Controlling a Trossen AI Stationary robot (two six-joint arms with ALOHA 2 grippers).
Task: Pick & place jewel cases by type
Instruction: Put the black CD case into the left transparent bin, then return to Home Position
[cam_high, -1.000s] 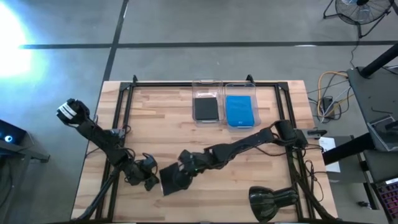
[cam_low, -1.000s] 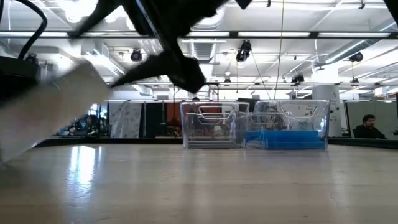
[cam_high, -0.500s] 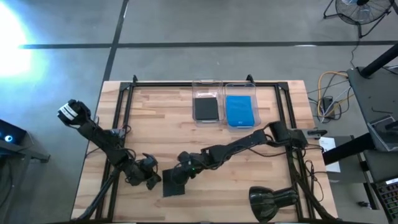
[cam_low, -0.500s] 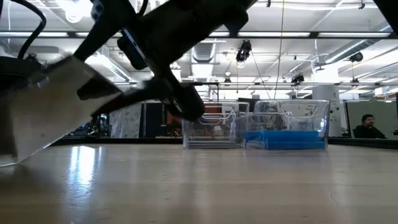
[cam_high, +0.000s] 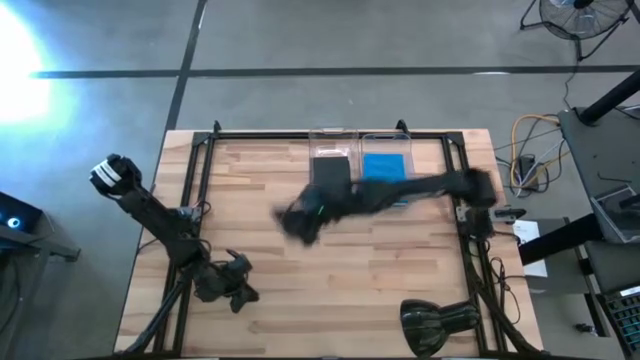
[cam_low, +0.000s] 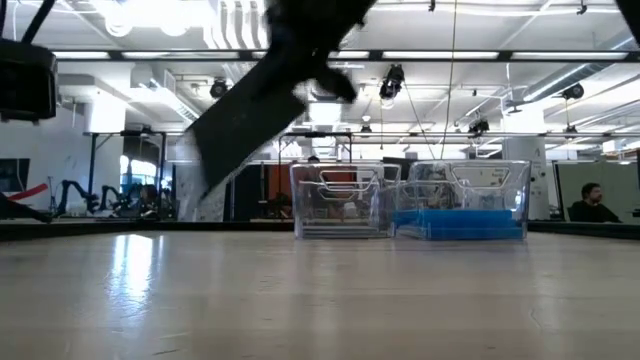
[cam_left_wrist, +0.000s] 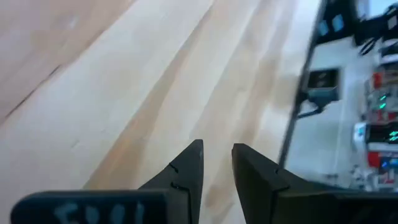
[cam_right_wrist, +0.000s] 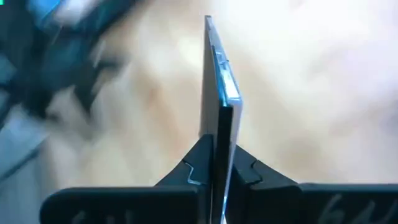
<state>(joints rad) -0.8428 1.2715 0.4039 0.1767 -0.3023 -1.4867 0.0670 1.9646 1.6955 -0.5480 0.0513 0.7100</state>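
Note:
A dark jewel case (cam_low: 245, 130) hangs tilted high above the table's middle, with my right gripper (cam_right_wrist: 217, 146) shut on it. In the high view both show as a dark blur (cam_high: 300, 218) short of the bins. At the far edge stand two clear bins: the left bin (cam_high: 318, 190) holds a dark case (cam_high: 332, 172), the right bin (cam_high: 410, 195) holds blue cases (cam_high: 386, 168). My left gripper (cam_left_wrist: 217, 155) waits low over the near-left wood, its fingers a little apart with nothing between them. My right gripper pinches the case's two flat faces near one edge (cam_right_wrist: 219, 124) between its two fingers (cam_right_wrist: 199, 163). The case runs straight out from the fingers, edge-on to the wrist view. It is lifted clear and slants down toward the table's left (cam_low: 215, 160).
A black rounded object (cam_high: 435, 320) sits at the near-right corner. Dark frame rails (cam_high: 200, 180) run along the table's left, right and far sides. Bare wood lies between the bins and the near edge. A person (cam_low: 592, 203) sits far behind the table.
My right gripper has risen from the near-left wood with the dark case and swung toward the far edge and the bins. The case, which was propped low on the table beside my left gripper, is now lifted clear and hangs tilted.

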